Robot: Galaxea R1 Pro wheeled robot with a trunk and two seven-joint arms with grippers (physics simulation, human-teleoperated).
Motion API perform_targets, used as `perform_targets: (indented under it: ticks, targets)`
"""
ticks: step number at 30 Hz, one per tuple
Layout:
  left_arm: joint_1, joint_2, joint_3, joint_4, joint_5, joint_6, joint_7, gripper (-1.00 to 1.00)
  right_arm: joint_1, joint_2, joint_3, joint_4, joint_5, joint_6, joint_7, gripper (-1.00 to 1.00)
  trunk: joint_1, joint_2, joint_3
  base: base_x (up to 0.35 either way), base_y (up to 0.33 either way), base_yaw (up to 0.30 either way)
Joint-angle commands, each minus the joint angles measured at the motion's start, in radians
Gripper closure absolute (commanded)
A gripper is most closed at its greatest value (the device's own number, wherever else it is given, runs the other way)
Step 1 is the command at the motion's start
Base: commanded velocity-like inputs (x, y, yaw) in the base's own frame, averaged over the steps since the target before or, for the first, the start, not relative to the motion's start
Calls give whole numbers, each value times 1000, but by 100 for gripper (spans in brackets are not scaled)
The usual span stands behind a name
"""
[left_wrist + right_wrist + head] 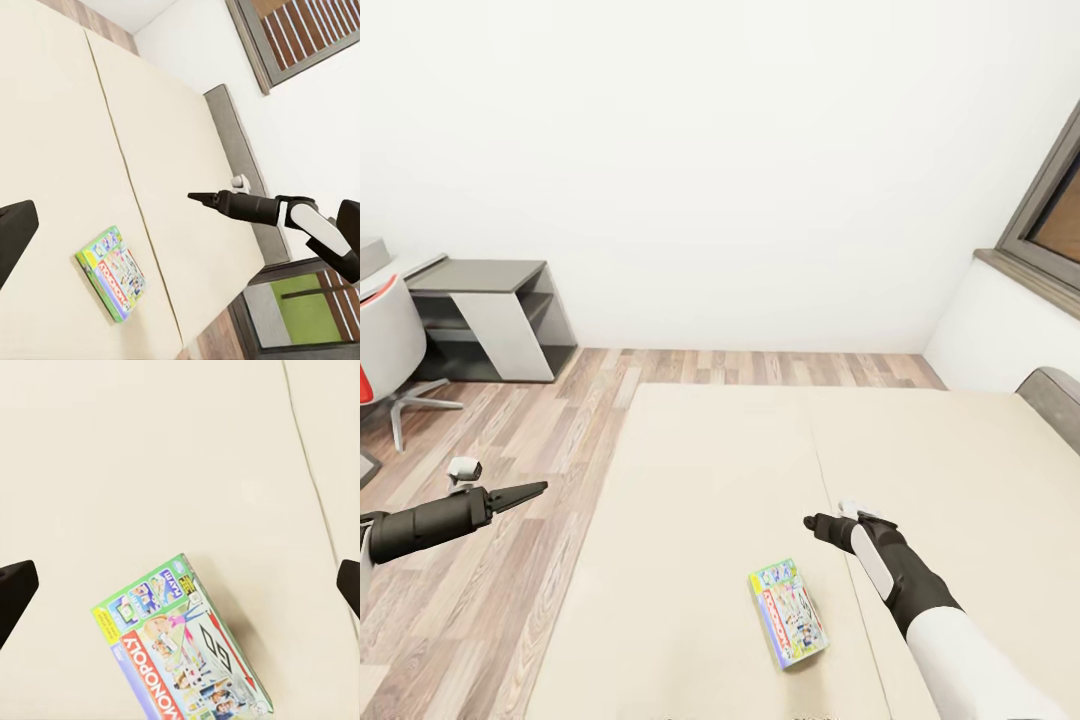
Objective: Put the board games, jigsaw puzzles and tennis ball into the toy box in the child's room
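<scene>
Beige bed [710,470], flat green-white-red "MONOPOLY" board game [788,612] on top

Board game [788,626] on bed [690,480]

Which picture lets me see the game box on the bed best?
The right wrist view: the game box is big and close there, and you can read MONOPOLY on its lid. In the head view the box is small on the bed. The left wrist view shows it small and slanted.
</scene>
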Motion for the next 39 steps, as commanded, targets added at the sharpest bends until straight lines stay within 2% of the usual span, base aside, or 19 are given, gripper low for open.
perform_targets:
  ticks: [1, 15, 17, 20, 24, 39]
  targets:
    - [-1, 0, 0, 0, -3, 11, -5, -100, -1, 0, 1, -2, -11, 4, -8, -100, 0, -2, -4, 0, 0, 0]
    - [-1, 0, 0, -10, 2, 15, -10, -100, -1, 0, 1, -2, -15, 6, -8, -100, 0, -2, -27, 0, 0, 0]
    - [1, 0, 0, -25, 4, 17, -17, -100, -1, -1, 1, -2, -16, 7, -7, -100, 0, -2, -30, 0, 0, 0]
    - [7, 0, 0, -64, 6, 20, -65, -100, -1, -2, 1, -2, -17, 7, -7, -100, 0, -2, -35, 0, 0, 0]
    - [19, 0, -1, -90, 8, 22, -65, -100, -1, -4, 1, -3, -18, 8, -2, -100, 0, -2, -41, 0, 0, 0]
    - [27, -1, 0, -99, 14, 13, -65, -100, -1, -18, -6, -6, -22, 9, 90, -100, 0, -2, -66, 0, 0, 0]
